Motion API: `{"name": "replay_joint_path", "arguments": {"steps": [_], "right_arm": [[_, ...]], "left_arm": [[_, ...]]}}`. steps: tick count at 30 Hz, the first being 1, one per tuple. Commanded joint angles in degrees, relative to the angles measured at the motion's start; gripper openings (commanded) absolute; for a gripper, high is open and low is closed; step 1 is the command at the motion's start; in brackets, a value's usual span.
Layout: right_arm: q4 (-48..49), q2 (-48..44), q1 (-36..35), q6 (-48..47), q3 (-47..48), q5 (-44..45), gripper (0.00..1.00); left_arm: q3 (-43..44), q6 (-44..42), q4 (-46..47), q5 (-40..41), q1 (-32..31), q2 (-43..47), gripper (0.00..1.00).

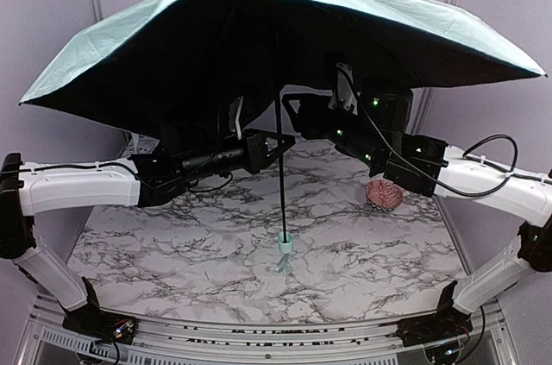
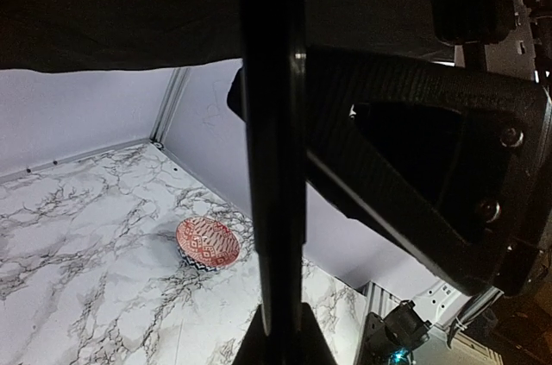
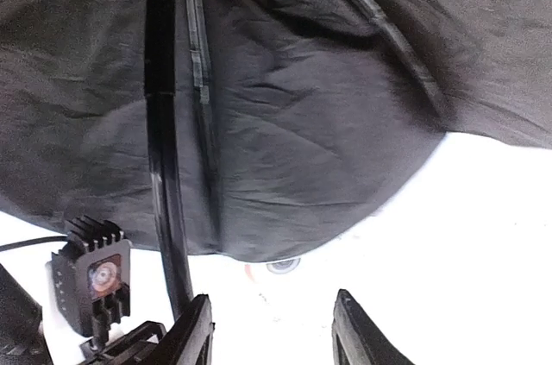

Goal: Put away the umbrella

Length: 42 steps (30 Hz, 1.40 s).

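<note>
Left gripper (image 1: 273, 146): I'm gripping the shaft (image 1: 279, 197) with it, midway up.
Umbrella (image 1: 103, 63): standing open, canopy (image 1: 345, 11) spreading over the shaft, handle (image 1: 285, 254) hanging above the bench (image 1: 155, 244) at the shaft's foot.
Right gripper (image 1: 291, 115): hanging just right of the shaft, jaws apart, holding nothing.
Doing it well: I'm judging collapse comes next; steadying the shaft left, closing right squarely beneath the ribs (image 3: 200, 80) before pulling.

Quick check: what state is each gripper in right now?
left gripper: closed on the umbrella shaft.
right gripper: open, holding nothing.
</note>
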State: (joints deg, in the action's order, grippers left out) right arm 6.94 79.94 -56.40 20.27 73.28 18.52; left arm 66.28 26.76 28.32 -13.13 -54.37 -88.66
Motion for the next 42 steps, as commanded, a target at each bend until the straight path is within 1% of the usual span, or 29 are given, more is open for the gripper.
{"name": "replay_joint_path", "arguments": {"steps": [1, 6, 8, 12, 16, 18, 21, 23, 28, 32, 36, 37, 38, 40, 41, 42], "right_arm": [[1.44, 1.37, -0.12, -2.7, 4.48, 0.46, 0.46], [1.96, 4.51, -0.13, -6.86, 11.2, -3.72, 0.5], [0.85, 5.59, -0.15, -7.3, 12.92, -3.89, 0.51], [1.99, 7.34, -0.1, -8.19, 14.56, -4.98, 0.54], [-1.19, 10.55, -0.04, -7.51, 18.83, -4.24, 0.54], [-2.41, 11.39, -0.07, -6.77, 19.84, -2.63, 0.5], [-2.05, 11.23, -0.03, -6.58, 19.62, -1.78, 0.38], [-2.08, 11.05, 0.01, -6.34, 19.51, -1.22, 0.26], [-2.06, 10.29, 0.21, -5.14, 18.48, 1.11, 0.11], [-2.09, 9.89, 0.58, -3.99, 18.0, 1.26, 0.01], [-0.83, 9.35, 0.9, -2.0, 17.3, 0.42, 0.0], [-0.27, 9.03, 1.06, -1.06, 17.22, -0.3, 0.0], [0.28, 8.7, 1.15, 0.1, 17.13, -1.44, 0.0], [1.84, 7.86, 1.21, 2.01, 17.25, -3.37, 0.0], [2.6, 7.41, 1.2, 3.02, 17.25, -4.31, 0.0], [3.37, 7.09, 1.16, 4.1, 17.21, -5.13, 0.0]], "left_arm": [[2.5, -3.59, -0.35, 1.93, -0.73, 1.46, 0.0], [2.62, -3.51, -2.5, 3.8, -0.89, 1.45, 0.0], [2.61, -3.48, -2.72, 3.88, -0.91, 1.56, 0.0], [3.16, -4.75, -3.53, 3.28, -1.37, 1.45, 0.0], [3.8, -5.04, -3.97, 3.05, -1.69, 0.96, 0.0], [3.86, -5.59, -4.06, 2.93, -1.9, 0.96, 0.0], [3.72, -6.33, -4.01, 3.09, -2.01, 0.87, 0.0], [3.34, -6.51, -4.06, 3.29, -2.05, 0.81, 0.0], [2.96, -7.0, -4.06, 3.02, -2.14, 0.79, 0.0], [2.75, -8.29, -4.06, 3.06, -2.23, 1.2, 0.0], [2.3, -9.18, -3.97, 1.55, -2.19, 1.59, 0.0], [1.95, -9.11, -3.7, 1.11, -2.11, 1.71, 0.04], [1.43, -9.02, -3.28, 0.33, -1.88, 1.86, 0.15], [0.29, -8.59, -1.92, -2.76, -1.1, 1.92, 0.31], [-0.19, -7.88, -1.08, -3.89, -0.56, 1.84, 0.36], [-0.77, -6.21, -0.24, -4.46, -0.11, 1.75, 0.38]]}}
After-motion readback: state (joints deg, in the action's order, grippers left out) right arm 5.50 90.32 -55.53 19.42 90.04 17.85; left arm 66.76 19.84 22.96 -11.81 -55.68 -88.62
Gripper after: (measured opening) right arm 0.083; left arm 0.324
